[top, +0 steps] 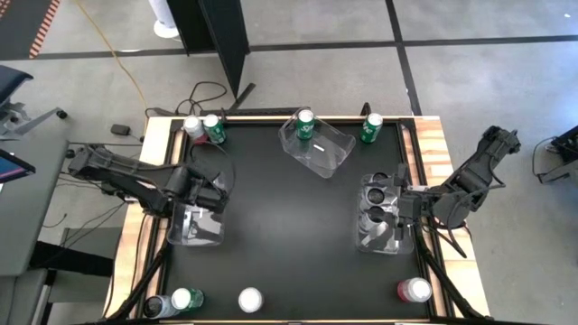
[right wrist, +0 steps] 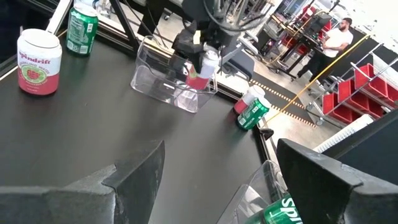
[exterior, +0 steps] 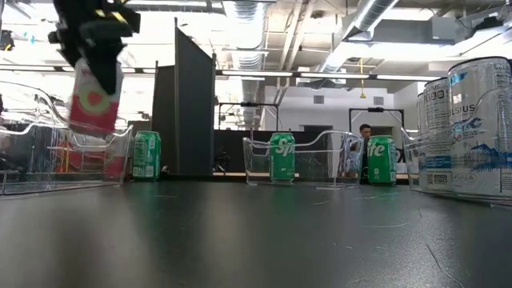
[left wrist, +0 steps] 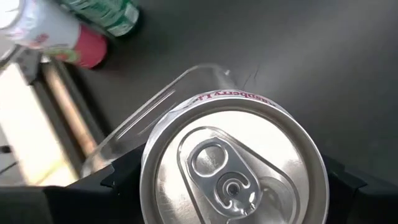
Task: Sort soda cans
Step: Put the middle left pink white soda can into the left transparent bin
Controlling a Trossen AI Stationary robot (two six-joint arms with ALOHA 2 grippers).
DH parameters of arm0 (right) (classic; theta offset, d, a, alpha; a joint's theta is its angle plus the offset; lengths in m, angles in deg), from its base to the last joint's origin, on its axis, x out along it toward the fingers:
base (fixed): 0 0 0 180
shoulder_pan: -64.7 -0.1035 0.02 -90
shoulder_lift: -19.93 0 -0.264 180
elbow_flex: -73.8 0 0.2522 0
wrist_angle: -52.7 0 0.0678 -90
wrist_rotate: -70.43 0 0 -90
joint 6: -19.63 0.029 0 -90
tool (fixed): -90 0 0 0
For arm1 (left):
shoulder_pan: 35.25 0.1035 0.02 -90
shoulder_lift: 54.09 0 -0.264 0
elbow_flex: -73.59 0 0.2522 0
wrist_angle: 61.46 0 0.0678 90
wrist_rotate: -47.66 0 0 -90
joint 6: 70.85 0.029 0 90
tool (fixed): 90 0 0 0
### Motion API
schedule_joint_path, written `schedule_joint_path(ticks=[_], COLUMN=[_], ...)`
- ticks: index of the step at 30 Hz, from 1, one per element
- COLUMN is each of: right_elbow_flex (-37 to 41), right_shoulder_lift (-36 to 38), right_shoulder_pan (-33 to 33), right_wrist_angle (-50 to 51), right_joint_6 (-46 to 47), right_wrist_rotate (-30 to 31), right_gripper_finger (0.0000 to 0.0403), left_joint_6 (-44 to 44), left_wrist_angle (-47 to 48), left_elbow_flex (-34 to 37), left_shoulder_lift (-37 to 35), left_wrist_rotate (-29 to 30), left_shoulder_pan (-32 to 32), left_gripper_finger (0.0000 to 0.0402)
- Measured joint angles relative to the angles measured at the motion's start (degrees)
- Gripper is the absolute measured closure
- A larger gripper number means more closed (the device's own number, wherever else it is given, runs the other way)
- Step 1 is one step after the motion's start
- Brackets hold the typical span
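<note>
The left gripper [top: 200,200] holds a red can [exterior: 94,100] by its sides, the fingers closed around the body. The can hangs upright above the left bin [top: 194,226], at about the height of the bin's rim; in the left wrist view its silver top [left wrist: 233,165] fills the space between the two dark fingers, with the clear bin wall just behind it.

The right gripper [top: 402,206] is over the right bin [top: 381,236], its fingers wide apart and nothing between them. In this bin stand pale cans [exterior: 478,128] with blue print, close together.

At the far side of the worktop [top: 280,244], a middle bin [top: 318,144] holds one green can [top: 305,124], upright at its far end. Another green can [top: 371,127] stands alone near the far right corner. At the far left corner a red-and-white can [top: 191,127] and a green can [top: 213,128] stand just beside each other.

Along the near edge, at the left corner, a dark can [top: 155,307] and a green can [top: 185,300] stand side by side, a white-topped can [top: 250,300] stands near the middle, and a red can [top: 414,291] stands near the right corner.

In the room behind the worktop a person [exterior: 366,133] shows.
</note>
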Motion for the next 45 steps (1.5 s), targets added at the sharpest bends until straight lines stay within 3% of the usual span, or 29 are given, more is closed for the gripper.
schedule_joint_path(ticks=[6, 19, 30, 45], right_elbow_flex=[0.0, 0.0, 0.0, 0.0], right_shoulder_lift=[0.0, 0.0, 0.0, 0.0], right_shoulder_pan=[0.0, 0.0, 0.0, 0.0], right_wrist_angle=[0.0, 0.0, 0.0, 0.0], right_joint_6=[0.0, 0.1, 0.2, 0.4], right_wrist_rotate=[0.0, 0.0, 0.0, 0.0], right_gripper_finger=[0.0074, 0.0074, 0.0074, 0.0074], left_joint_6=[3.7, 12.1, 14.6, 15.2], left_wrist_angle=[-7.0, -17.8, -23.5, -24.2], left_elbow_flex=[7.0, 12.9, 17.8, 18.2], left_shoulder_lift=[-1.4, -1.7, -1.8, -1.9], left_wrist_rotate=[-1.4, -3.0, -4.3, -4.6], left_shoulder_pan=[4.4, 11.2, 13.0, 12.8], left_gripper_finger=[0.0108, 0.0108, 0.0108, 0.0078])
